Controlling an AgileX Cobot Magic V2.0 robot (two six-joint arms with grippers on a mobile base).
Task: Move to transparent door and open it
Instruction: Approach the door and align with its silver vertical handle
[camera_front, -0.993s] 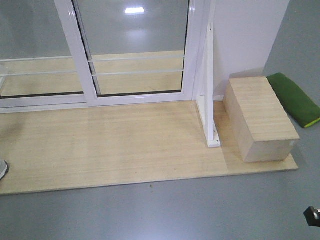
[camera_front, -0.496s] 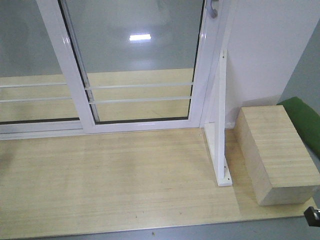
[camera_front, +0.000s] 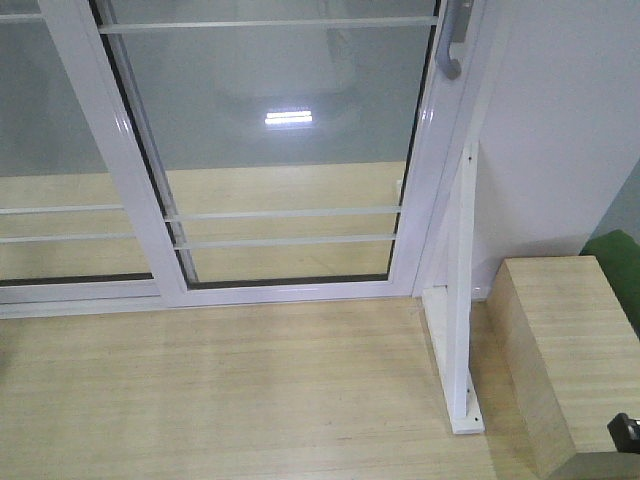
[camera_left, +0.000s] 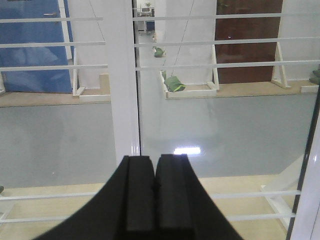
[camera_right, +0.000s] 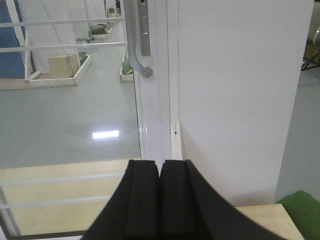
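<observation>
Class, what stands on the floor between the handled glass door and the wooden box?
A white upright brace stands between the transparent door and the wooden box. The front view shows it.

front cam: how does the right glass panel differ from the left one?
Right panel carries a grey handle on its right stile; left panel shows none. Right panel ends at the white wall; left panel runs out of view. Both: white frames, clear glass, thin horizontal bars.
</observation>
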